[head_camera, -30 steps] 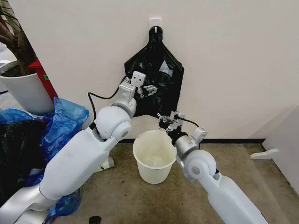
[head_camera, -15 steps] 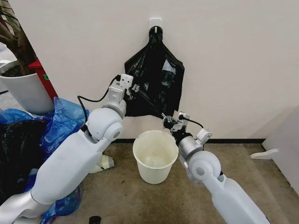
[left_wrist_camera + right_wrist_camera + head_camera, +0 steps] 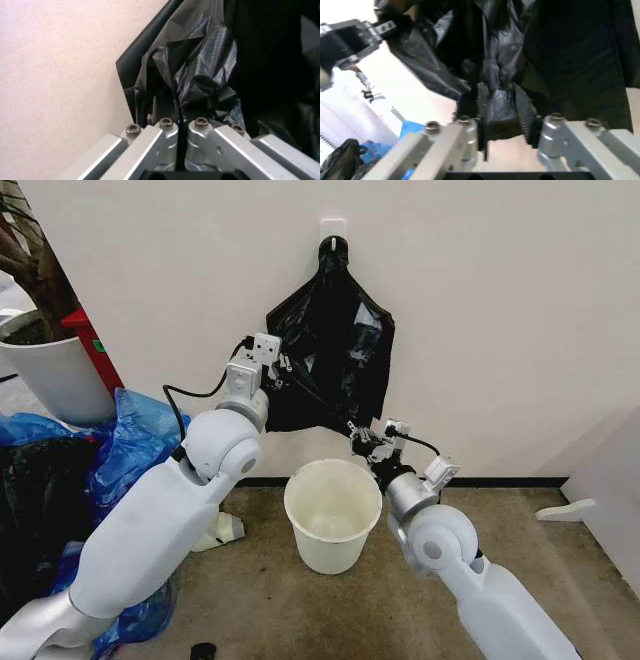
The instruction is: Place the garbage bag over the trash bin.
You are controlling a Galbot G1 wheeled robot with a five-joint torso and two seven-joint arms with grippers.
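While pinched tight on a crumpled fold at the side edge of the garbage bag [image 3: 200,75], left gripper [image 3: 283,366] jaws closed flat together, black film bunched between them in the left wrist view. Right gripper [image 3: 502,108] jaws easing open on a wad of the bag's lower edge, glossy plastic between the ribbed pads [image 3: 524,108], a narrow gap opening between them. Left gripper raised to the bag's left border against the wall [image 3: 500,300]; right gripper [image 3: 372,437] lower, at the bag's bottom corner, just above the rim of the trash bin [image 3: 332,516].

Garbage bag [image 3: 335,350] hanging from a white wall hook [image 3: 333,228], gathered to a narrow neck at the top and spreading wide below, wrinkled and shiny. Trash bin upright on the brown floor [image 3: 300,610], directly beneath the bag, mouth open and nothing over it yet. Blue plastic bags [image 3: 130,440] heaped at the left beside a white planter pot [image 3: 55,380].
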